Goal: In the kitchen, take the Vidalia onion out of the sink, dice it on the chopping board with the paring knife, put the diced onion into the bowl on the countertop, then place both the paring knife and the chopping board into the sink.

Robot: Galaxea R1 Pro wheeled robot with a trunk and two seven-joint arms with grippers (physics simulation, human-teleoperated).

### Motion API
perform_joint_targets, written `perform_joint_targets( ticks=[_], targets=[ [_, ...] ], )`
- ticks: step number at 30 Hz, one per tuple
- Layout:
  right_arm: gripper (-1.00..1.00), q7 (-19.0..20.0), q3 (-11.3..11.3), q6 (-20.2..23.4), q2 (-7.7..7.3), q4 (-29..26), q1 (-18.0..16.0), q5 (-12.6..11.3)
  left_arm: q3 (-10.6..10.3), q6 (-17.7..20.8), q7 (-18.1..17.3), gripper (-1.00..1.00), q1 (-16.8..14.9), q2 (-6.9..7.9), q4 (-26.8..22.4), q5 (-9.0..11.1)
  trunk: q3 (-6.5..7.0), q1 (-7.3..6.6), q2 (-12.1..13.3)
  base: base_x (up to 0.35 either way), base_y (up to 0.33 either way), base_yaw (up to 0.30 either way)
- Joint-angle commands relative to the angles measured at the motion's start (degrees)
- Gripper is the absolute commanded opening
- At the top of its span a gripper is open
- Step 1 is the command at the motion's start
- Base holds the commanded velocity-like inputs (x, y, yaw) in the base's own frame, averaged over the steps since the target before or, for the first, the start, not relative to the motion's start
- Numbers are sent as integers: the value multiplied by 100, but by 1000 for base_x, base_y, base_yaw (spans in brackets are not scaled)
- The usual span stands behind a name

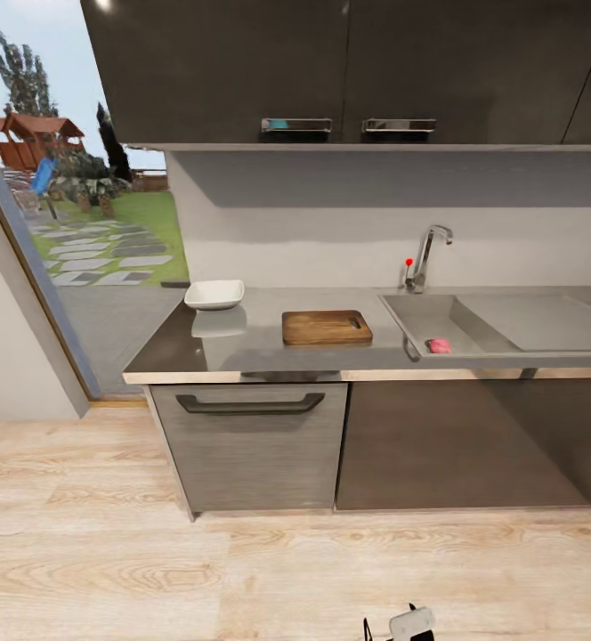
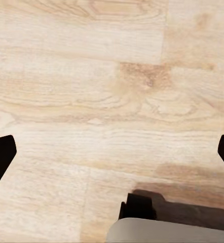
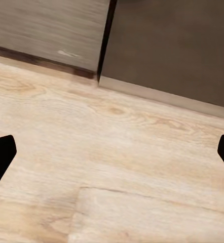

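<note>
I am parked back from the counter on the pale wood floor, with both arms hanging low. The left gripper points straight down at the floorboards, its two dark fingertips far apart at the frame edges, so it is spread wide and empty. The right gripper is the same, spread and empty, aimed at the floor just short of the lower cabinet fronts. Everything I need lies ahead of and above both grippers, up on the countertop. The sink is ahead and off to the right, with a small pinkish object in the near corner of the basin; I take that for the Vidalia onion, though it is too small to be sure. The chopping board lies just left of the sink, long axis along the counter edge, slot handle toward the sink. The white bowl sits further left. I cannot make out the paring knife. My judgement: the right arm is nearer the onion, so I drive forward first and reach with that one.
</note>
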Motion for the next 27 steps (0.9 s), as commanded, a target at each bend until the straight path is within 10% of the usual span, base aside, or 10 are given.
perform_joint_targets(
  ticks=[1,7,23,27],
  targets=[
    [100,-68,29,0,6,7,-3,32,-9,-37,-7,100,-3,1,67,56,-5,0,-3,0,0,-7],
    [100,-82,19,-1,3,16,-1,30,-19,-723,-9,100,-3,-5,443,50,12,0,-3,0,-59,-191],
    [100,-91,-8,-1,-19,8,-1,30,-20,-799,-9,100,-3,-6,496,50,76,0,-3,0,-294,-228],
    [100,-81,-485,2,-19,9,-1,34,-20,-799,-9,100,-3,-6,496,49,92,0,-3,0,-276,-195]
  ],
)
